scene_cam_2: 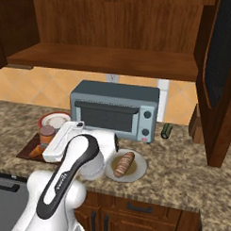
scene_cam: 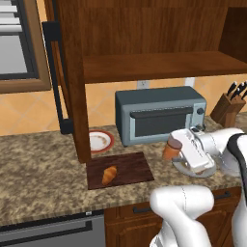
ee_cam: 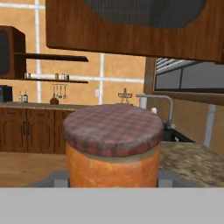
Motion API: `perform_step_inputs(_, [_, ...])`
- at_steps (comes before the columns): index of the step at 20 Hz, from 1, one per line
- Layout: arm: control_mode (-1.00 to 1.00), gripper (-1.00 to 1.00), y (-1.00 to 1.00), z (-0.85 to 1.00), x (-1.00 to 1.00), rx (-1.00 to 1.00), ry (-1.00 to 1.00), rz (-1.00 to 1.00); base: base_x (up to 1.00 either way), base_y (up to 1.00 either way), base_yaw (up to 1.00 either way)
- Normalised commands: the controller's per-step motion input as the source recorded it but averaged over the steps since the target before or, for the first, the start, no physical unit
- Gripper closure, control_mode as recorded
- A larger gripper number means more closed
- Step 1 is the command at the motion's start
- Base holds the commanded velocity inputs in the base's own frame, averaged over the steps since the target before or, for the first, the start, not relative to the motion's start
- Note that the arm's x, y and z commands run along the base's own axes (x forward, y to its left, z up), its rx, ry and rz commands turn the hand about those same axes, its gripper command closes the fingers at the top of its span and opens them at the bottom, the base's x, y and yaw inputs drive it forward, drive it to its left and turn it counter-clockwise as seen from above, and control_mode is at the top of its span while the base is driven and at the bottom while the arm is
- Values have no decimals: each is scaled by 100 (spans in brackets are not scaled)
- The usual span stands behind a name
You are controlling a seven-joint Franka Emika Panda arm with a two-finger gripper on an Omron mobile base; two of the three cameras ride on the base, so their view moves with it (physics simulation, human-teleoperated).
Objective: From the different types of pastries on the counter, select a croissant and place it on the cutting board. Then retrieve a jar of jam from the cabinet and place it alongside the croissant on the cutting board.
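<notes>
I've got the jar of jam [scene_cam: 171, 147] clamped in the hand [scene_cam: 179, 150], fingers closed on its sides, lid up so it can go down upright. It hangs above the bench [scene_cam: 38, 159], off the right edge of the cutting board [scene_cam: 130, 166] and in front of the toaster oven [scene_cam: 159, 113]. The croissant [scene_cam: 109, 174] already lies on the board's left part, which leaves bare wood on the right for the jar, I reckon. The striped pastry [scene_cam_2: 123, 164] sits on its plate [scene_cam_2: 139, 170], passed over. Next I'd carry the jar left and lower it.
</notes>
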Motion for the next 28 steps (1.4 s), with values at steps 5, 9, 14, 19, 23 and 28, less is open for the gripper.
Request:
perform_step_inputs(5, [-100, 100, 31, -34, 28, -9, 5, 5, 0, 0, 0])
perform_step_inputs(9, [-100, 100, 16, -23, 28, 1, 2, -3, 0, 0, 0])
perform_step_inputs(14, [-100, 100, 0, -60, 22, 0, -2, 0, 0, 0, 0])
perform_step_inputs(19, [-100, 100, 0, -69, 28, -7, -4, 0, 0, 0, 0])
perform_step_inputs(23, [-100, 100, 3, -62, 41, -4, -1, -7, 0, 0, 0])
perform_step_inputs(28, [-100, 100, 27, -64, 30, -4, 0, -18, 0, 0, 0])
